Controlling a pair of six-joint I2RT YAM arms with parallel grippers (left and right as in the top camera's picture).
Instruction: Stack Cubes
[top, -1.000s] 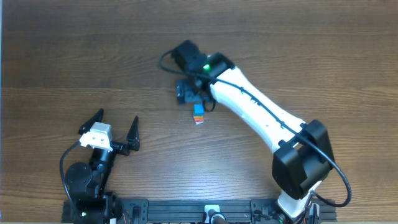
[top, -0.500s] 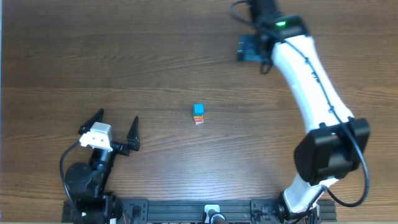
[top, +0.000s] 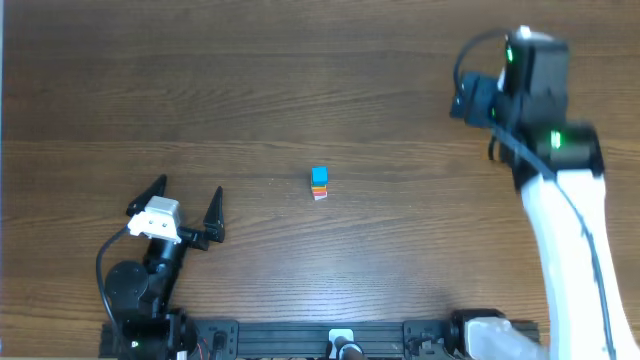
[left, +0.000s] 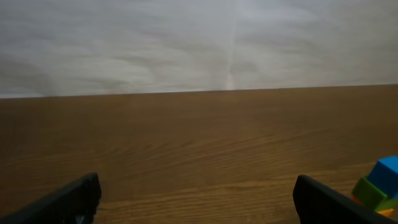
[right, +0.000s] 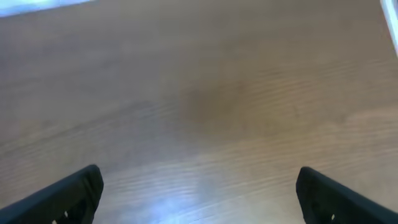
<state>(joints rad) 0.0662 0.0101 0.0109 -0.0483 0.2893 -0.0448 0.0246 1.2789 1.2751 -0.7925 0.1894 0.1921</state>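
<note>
Blue on top of the small stack of coloured cubes (top: 319, 184), standing free at the middle of the brown wooden bench (top: 200, 80). Just over it one second ago, now well apart at the far right: the right claw (top: 465, 100), wide open, holding nothing. Seems to mean stacking done and released. Equally wide open and empty near its base: the left claw (top: 185, 203).

Cube stack (top: 319, 184) on table (top: 150, 80), between left pincer (top: 188, 188) and right pincer (right: 199, 194).
</note>
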